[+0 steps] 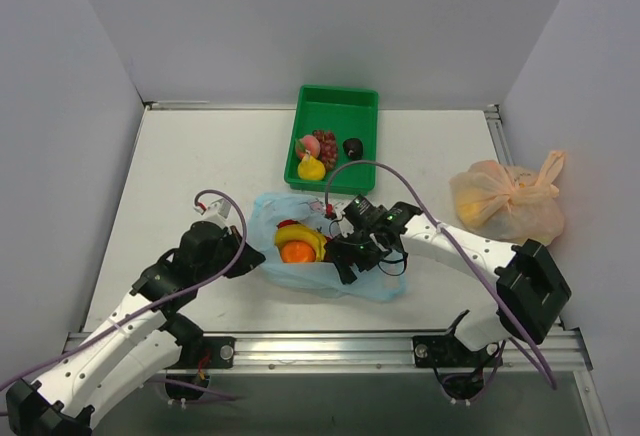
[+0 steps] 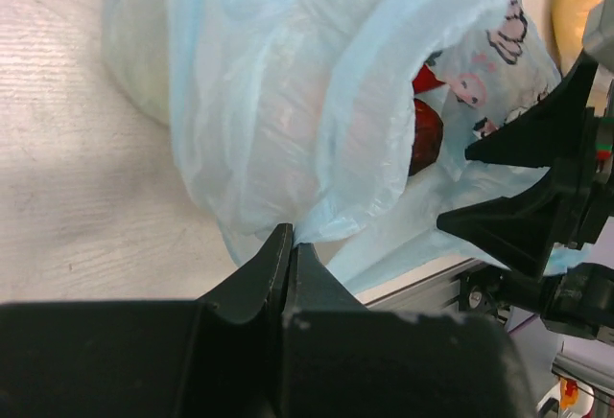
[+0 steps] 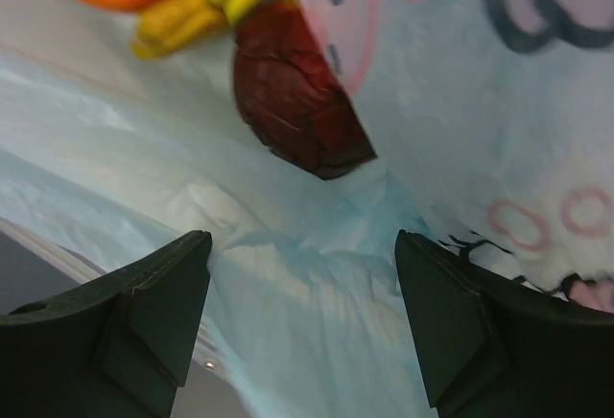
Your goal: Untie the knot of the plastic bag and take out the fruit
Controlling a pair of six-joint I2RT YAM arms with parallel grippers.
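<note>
I see green tray (image 1: 340, 116) beyond right claw (image 1: 348, 254), toward far wall. Inside: yellow pear (image 1: 311, 169) in corner nearest claw, pink peach (image 1: 309, 145) and purple grapes (image 1: 326, 145) just past pear, small black object (image 1: 352, 147) beside grapes. Knotted pale orange bag (image 1: 508, 204) well to claw's right, on white table (image 1: 200, 156).

White table (image 1: 190, 156), plain grey walls (image 1: 300, 16), even light.

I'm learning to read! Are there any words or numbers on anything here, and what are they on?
No words or numbers can be read anywhere.
plastic bag: only cartoon pictures; the pink rings might be letters, but I cannot tell.
green tray and orange bag: no print shows.
</note>
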